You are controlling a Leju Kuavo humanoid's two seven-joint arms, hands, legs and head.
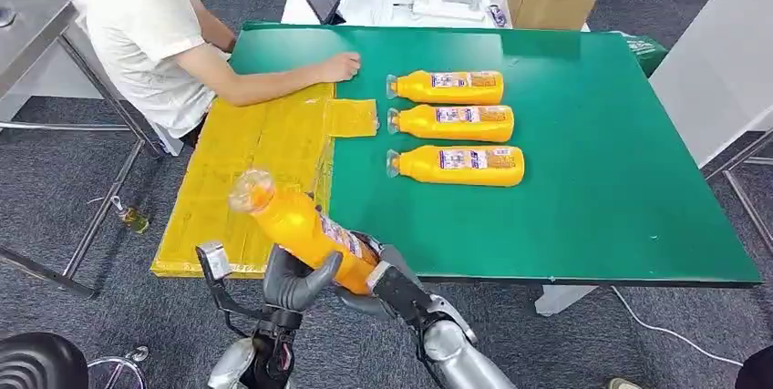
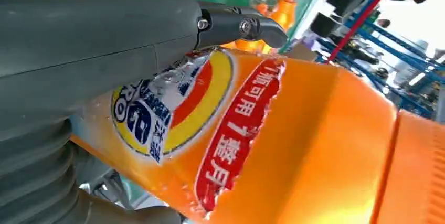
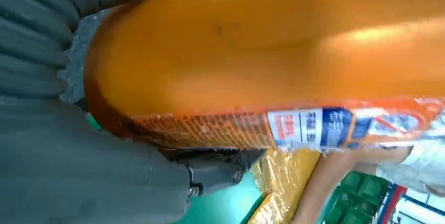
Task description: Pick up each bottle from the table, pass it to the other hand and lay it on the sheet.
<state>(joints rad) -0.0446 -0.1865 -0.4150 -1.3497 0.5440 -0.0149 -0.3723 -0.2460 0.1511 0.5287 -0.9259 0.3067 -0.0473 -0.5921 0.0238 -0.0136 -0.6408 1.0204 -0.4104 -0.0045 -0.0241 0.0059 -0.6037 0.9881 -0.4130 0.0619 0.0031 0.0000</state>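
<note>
An orange bottle (image 1: 305,225) hangs in the air over the near edge of the bench (image 1: 583,134), at about 7 o'clock from the bench's middle, tilted with its clear cap pointing toward 10 o'clock. Both hands are at it at once — the left hand (image 1: 296,281) holds its dark fingers open beside the lower body on the 7 o'clock side, and the right hand (image 1: 387,281) cups the base from 5 o'clock. In the left wrist view the thick grey thumb (image 2: 105,30) is close to the bottle's label; in the right wrist view the bottle's base sits against the ribbed cover with a dark finger (image 3: 215,169) curled beneath it. Three more orange bottles (image 1: 453,125) lie on their sides in a row on the green surface, caps toward 9 o'clock, near the middle. The yellow sheet (image 1: 255,170) covers the bench's 9 o'clock side — a seated person's hand (image 1: 339,66) rests at its far corner.
</note>
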